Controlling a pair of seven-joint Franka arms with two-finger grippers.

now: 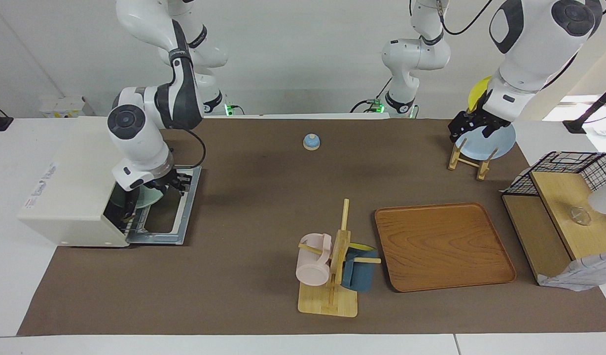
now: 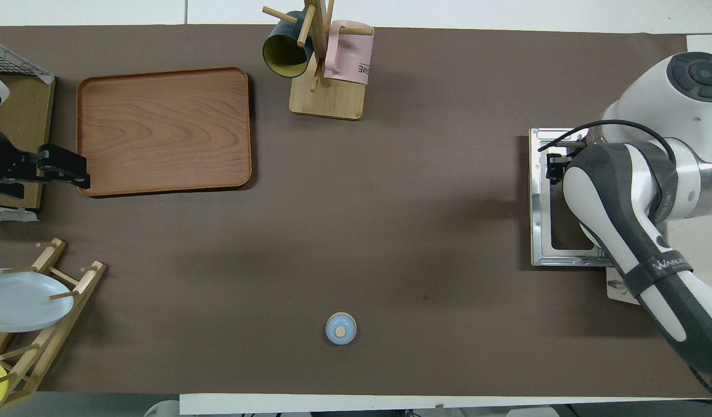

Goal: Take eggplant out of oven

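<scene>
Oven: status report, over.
Right claw at cream-white toaster oven's open door. Left claw open, waiting. Dark purple eggplant inside, partly hidden by arm.

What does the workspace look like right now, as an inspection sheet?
Surface: brown mat covers the table.
Job's things: oven at the right arm's end, door folded down flat; eggplant inside on a pale green plate.
Clutter: wooden tray, mug tree with pink and blue mugs, bell, plate rack, wire basket.
Grippers: right gripper at the oven mouth over the door; left gripper waits over the wooden tray's edge, fingers open.
Cables: black cable on the right arm.
Surroundings: white wall.
</scene>
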